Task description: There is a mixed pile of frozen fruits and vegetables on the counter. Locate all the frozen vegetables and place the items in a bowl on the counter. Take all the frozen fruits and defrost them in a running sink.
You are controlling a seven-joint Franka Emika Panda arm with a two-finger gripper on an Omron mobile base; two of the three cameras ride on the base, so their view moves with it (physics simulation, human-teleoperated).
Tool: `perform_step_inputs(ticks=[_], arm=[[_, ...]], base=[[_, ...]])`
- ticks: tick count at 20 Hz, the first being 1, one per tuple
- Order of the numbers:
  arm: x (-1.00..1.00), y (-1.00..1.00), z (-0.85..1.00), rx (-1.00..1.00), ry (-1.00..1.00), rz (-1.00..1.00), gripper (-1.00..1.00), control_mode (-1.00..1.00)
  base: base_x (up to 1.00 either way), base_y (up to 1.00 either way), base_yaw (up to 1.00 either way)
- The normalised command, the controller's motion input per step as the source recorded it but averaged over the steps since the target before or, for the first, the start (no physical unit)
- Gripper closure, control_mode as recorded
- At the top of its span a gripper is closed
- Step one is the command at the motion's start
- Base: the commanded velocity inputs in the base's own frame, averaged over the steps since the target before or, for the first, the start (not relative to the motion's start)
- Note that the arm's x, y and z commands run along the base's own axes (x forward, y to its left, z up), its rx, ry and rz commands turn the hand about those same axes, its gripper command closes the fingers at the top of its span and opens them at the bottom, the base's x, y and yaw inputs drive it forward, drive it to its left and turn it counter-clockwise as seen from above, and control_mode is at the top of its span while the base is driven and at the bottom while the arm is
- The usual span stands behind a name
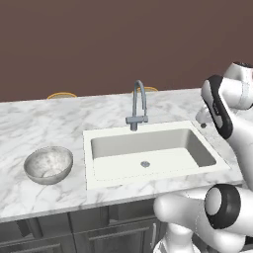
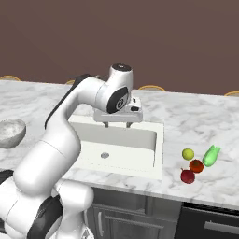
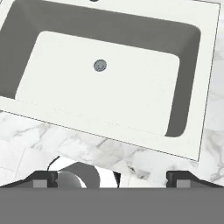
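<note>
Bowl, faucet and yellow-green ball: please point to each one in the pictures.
bowl [image 1: 35, 173]: left base view, on its front outer wall.
faucet [image 1: 140, 87]: left base view, on the top of its curved neck.
yellow-green ball [image 2: 188, 154]: right base view, on its middle.

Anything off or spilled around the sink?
Nothing stands out. The sink and bowl are empty, no spill shows on the counter, and four produce items sit together right of the sink.

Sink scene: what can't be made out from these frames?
- Faucet: the arm hides it in the right base view.
- Bowl: cut off by the right base view's left edge.
- Dark red piece: too small to identify.
- Running water: cannot be told.
</note>
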Motion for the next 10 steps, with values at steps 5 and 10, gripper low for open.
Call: perform_step_inputs(ticks=[5, 10], arm=[[0.03, -0.96, -0.21, -0.03, 0.29, -0.13, -1.0, -1.0], [0.02, -0.8, -0.38, -0.04, 0.26, -0.21, -1.0, -1.0]], base=[[0.0, 0.0, 0.0], [0.0, 0.0, 0.0]])
